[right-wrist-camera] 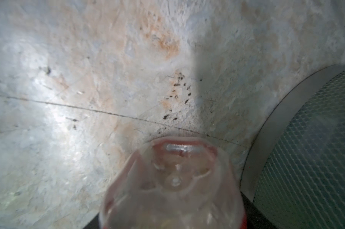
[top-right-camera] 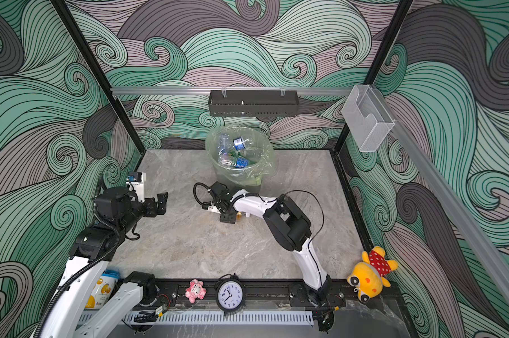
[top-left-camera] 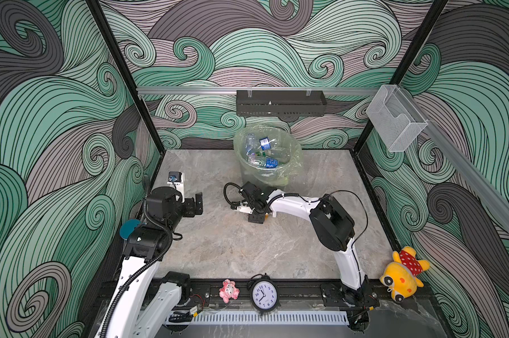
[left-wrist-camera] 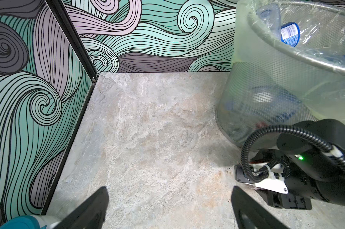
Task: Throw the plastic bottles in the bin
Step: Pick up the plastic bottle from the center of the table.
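Locate the bin (top-left-camera: 246, 175) at 12 o'clock on the table (top-left-camera: 218, 248), upright, close to the back wall (top-left-camera: 206, 128), lined with a pale green liner bag (top-left-camera: 295, 164). Note several plastic bottles (top-left-camera: 265, 152) lying jumbled inside, mostly clear with blue labels, too tangled for an exact count.

Find the right gripper (top-left-camera: 255, 217) low over the table near its centre, just on the 6 o'clock side of the bin and apart from the bin wall. In the right wrist view, note one further bottle, the red-labelled bottle (right-wrist-camera: 173, 184): clear, blurred, base toward the camera, filling the space between the jaws, near the foot of the bin. Cannot tell whether clamped on it or merely straddling it, with the jaw tips cut off at the picture edge. In both top views, mostly hidden beneath the gripper.

Find the left gripper (top-left-camera: 196, 204) at 9 o'clock, held above the table, pointing toward 12 o'clock. Read the jaws as wide apart and empty, as confirmed in the left wrist view.

Elsewhere, along the 6 o'clock edge: a pink toy (top-left-camera: 229, 290) and an alarm clock (top-left-camera: 264, 295). At 4 o'clock: a yellow plush (top-left-camera: 402, 275). At 8 o'clock: a can (top-right-camera: 104, 288), partly hidden. High at 12 o'clock: a black shelf (top-left-camera: 281, 102). High at 2 o'clock: a clear box (top-left-camera: 396, 120).
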Action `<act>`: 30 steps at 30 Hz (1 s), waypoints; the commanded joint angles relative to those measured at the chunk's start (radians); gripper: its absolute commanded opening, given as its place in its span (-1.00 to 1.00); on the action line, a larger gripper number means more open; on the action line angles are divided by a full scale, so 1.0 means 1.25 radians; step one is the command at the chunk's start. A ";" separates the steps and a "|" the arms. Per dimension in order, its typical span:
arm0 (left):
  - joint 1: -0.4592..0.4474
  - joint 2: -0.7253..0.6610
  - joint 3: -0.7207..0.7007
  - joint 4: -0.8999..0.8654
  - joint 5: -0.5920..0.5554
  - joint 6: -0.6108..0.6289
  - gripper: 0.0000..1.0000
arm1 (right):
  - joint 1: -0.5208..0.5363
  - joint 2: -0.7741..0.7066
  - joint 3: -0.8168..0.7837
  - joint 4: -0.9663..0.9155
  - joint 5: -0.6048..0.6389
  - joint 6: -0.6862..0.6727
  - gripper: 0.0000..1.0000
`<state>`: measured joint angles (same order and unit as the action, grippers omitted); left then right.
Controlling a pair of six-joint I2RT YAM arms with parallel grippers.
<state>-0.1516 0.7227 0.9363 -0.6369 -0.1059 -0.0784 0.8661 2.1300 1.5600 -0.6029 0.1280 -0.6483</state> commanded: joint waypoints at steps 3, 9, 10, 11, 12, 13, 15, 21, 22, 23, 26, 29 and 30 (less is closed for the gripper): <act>0.011 0.000 0.027 -0.012 -0.004 0.006 0.95 | -0.007 -0.038 -0.029 -0.017 -0.040 0.029 0.21; 0.013 0.009 0.023 -0.001 -0.006 0.010 0.95 | -0.007 -0.125 -0.065 -0.020 -0.101 0.067 0.01; 0.013 0.012 0.018 0.003 -0.003 0.010 0.95 | -0.007 -0.148 -0.076 -0.016 -0.116 0.077 0.00; 0.013 0.014 0.014 0.009 0.001 0.010 0.95 | -0.007 -0.169 -0.087 -0.009 -0.125 0.087 -0.01; 0.013 0.017 0.009 0.016 0.005 0.009 0.95 | -0.007 -0.195 -0.107 0.002 -0.138 0.099 0.00; 0.013 0.017 0.004 0.025 0.010 0.008 0.95 | -0.007 -0.222 -0.125 0.013 -0.149 0.110 -0.01; 0.013 0.019 -0.004 0.040 0.018 0.006 0.94 | -0.007 -0.275 -0.164 0.030 -0.163 0.132 -0.01; 0.013 0.026 -0.031 0.083 0.054 0.005 0.94 | -0.021 -0.444 -0.303 0.123 -0.173 0.221 -0.05; 0.013 0.027 -0.036 0.092 0.066 0.006 0.94 | -0.026 -0.467 -0.320 0.134 -0.175 0.232 -0.06; 0.013 0.028 -0.043 0.101 0.081 0.006 0.94 | -0.032 -0.495 -0.342 0.147 -0.177 0.247 -0.06; 0.013 0.029 -0.054 0.117 0.107 0.010 0.94 | -0.062 -0.575 -0.384 0.175 -0.193 0.303 -0.07; 0.013 0.031 -0.066 0.131 0.123 0.026 0.94 | -0.126 -0.650 -0.412 0.190 -0.247 0.381 -0.08; 0.013 0.033 -0.070 0.134 0.131 0.033 0.94 | -0.153 -0.675 -0.421 0.192 -0.278 0.406 -0.09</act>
<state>-0.1406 0.7628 0.8532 -0.5144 0.0113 -0.0639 0.7422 1.3602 1.0504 -0.4210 -0.1219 -0.2634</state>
